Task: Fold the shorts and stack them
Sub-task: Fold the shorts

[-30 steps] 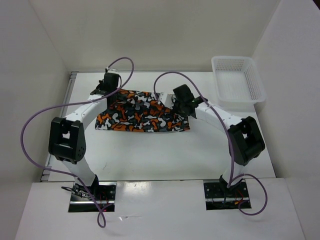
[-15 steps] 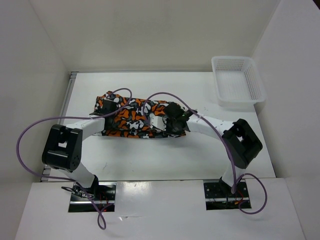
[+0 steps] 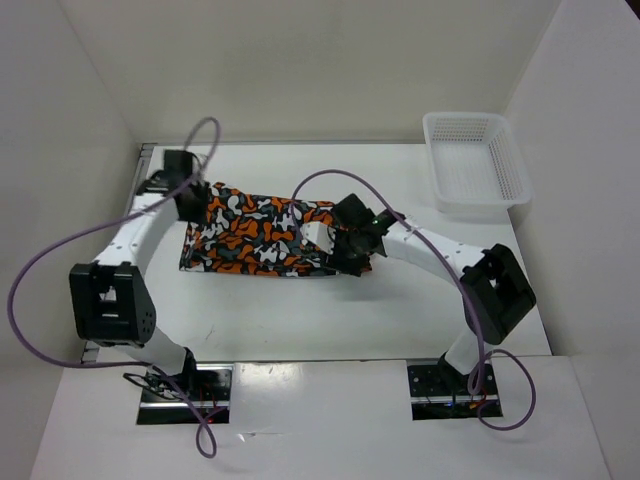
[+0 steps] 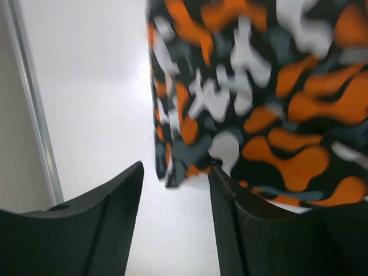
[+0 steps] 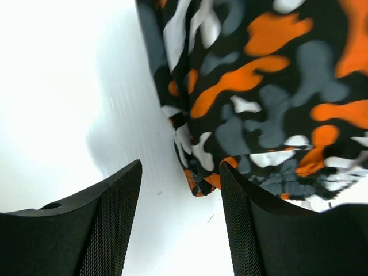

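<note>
Top external view shows the shorts [image 3: 250,235] lying flat in a rough rectangle on the white table [image 3: 300,320], left of centre. The left gripper [image 3: 192,203] sits at their far-left corner and the right gripper [image 3: 350,255] at their near-right edge. Both have their jaws apart, gripping nothing. A white mesh basket [image 3: 475,165] stands well apart at far right.

White table [image 3: 300,320] boxed by plain white walls [image 3: 320,70]; evenly lit.
</note>
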### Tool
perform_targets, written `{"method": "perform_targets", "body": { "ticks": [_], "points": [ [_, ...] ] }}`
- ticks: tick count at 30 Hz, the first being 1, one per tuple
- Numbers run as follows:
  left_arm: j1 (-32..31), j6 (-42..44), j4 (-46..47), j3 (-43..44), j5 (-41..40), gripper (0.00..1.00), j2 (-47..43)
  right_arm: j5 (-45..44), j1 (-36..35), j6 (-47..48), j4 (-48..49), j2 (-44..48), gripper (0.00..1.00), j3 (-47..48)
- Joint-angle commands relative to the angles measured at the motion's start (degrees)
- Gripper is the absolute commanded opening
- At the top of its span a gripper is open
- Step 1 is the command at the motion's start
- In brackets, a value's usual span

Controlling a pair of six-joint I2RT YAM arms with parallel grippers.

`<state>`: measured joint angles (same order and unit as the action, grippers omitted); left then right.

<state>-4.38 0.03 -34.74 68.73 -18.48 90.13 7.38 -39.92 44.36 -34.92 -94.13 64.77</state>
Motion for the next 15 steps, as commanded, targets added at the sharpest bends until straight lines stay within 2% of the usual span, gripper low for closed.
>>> {"method": "perform_targets", "body": {
  "ticks": [1, 3, 5, 9, 10, 12, 15],
  "points": [
    [11.04, -0.03, -7.09, 9.22, 22.11, 0.57, -1.45, 7.55, 2.39, -6.2, -1.12, 3.95, 0.62, 6.58],
    [14.91, -0.03, -7.09, 9.93, 25.85, 0.53, 2.22, 8.09, 4.14, -10.42, 0.54, 3.34, 0.57, 6.59],
    [14.93, -0.03, -7.09, 9.93, 27.35, 0.52, 6.79, 7.57, 6.07, -14.36, 3.53, 2.64, 0.52, 6.59],
    [14.93, -0.03, -5.09, 9.93, 32.8, 0.52, 10.07, 6.96, 7.93, -18.17, 6.61, 1.4, 0.28, 5.02],
    [12.67, -0.03, -3.51, 8.8, 32.81, 0.53, 10.07, 6.95, 7.93, -18.17, 7.14, 1.4, 0.22, 4.32],
    [10.11, -0.03, 1.24, 6.34, 29.57, 0.55, 8.66, 6.95, 7.93, -18.78, 8.63, -0.61, 0.21, 2.56],
    [5.62, -0.03, 2.13, 4.5, 25.52, 0.56, 7.96, 5.91, 7.93, -18.78, 9.86, -2.81, 0.19, 1.94]
  ]
}}
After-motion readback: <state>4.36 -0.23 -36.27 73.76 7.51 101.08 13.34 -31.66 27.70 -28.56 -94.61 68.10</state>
